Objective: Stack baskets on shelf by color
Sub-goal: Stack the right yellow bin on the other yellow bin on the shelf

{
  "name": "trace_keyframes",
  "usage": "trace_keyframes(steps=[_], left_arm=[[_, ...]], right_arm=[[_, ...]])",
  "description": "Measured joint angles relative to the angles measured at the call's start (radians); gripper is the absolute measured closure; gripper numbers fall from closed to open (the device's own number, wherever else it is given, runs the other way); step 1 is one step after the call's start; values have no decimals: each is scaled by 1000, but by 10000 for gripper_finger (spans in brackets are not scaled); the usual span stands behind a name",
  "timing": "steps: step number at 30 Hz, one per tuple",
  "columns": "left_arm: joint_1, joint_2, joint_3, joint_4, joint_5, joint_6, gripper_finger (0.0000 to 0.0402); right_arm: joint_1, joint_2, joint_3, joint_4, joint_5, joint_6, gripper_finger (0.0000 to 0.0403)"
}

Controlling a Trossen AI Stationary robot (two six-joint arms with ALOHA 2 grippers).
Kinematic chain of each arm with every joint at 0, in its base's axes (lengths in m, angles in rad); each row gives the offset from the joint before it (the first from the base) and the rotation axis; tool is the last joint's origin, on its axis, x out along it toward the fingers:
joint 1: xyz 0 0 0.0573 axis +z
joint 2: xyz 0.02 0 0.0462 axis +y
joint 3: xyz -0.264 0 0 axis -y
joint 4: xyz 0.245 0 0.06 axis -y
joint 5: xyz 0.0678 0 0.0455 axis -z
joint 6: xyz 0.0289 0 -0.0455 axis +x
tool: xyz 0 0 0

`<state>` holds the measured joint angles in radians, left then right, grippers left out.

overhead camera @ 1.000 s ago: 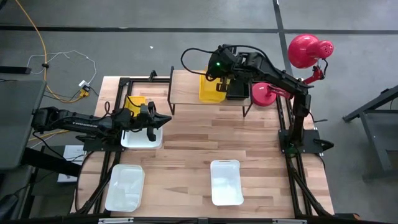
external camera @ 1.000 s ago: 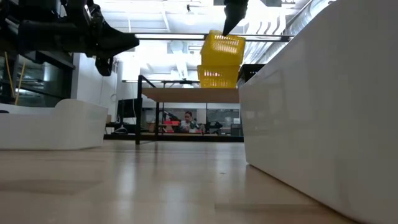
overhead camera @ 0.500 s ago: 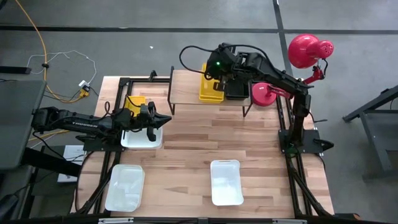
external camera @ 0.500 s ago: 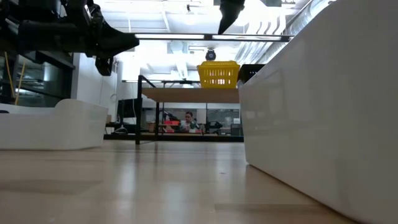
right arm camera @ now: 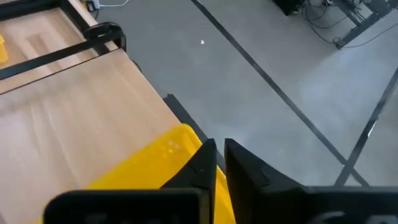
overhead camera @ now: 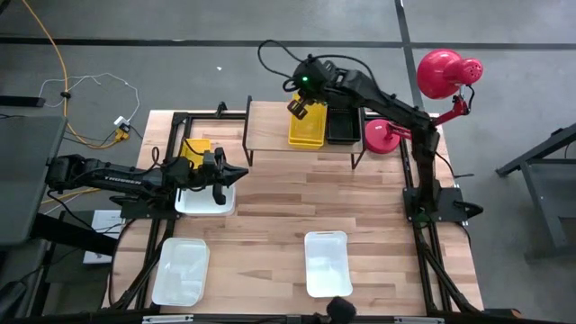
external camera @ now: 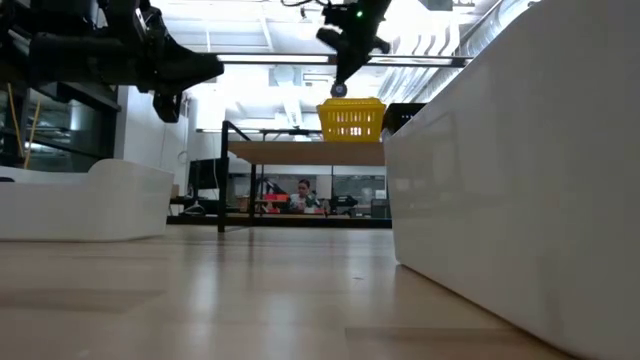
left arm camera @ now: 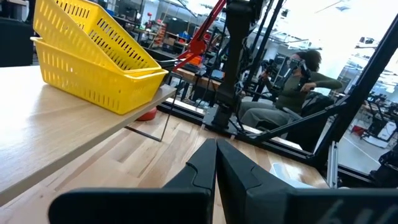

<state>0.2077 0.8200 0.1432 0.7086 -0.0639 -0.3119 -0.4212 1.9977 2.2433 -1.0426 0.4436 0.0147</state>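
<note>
Yellow slotted plastic baskets [overhead camera: 306, 124] are now sitting nested on the low wood-topped shelf [overhead camera: 270, 130], and the right gripper [overhead camera: 298, 105], jaws nearly pressed together and empty, is at the top of them.

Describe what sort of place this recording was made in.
Likely a robotics lab or workshop: a wood table on a bare concrete floor with loose cables, more metal-framed rigs and a seated person in the left wrist view, and exposed ceiling ducts in the low view.
</note>
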Motion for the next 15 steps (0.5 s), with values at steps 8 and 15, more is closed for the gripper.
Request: trace_keyframes(steps=[8, 15], left_arm=[[0, 0, 0, -17, 0, -4, 401], [-14, 0, 0, -25, -1, -26, 401]], right_arm=[[-1, 24, 0, 17, 81, 14, 402], [-4, 25, 0, -62, 106, 56, 402]])
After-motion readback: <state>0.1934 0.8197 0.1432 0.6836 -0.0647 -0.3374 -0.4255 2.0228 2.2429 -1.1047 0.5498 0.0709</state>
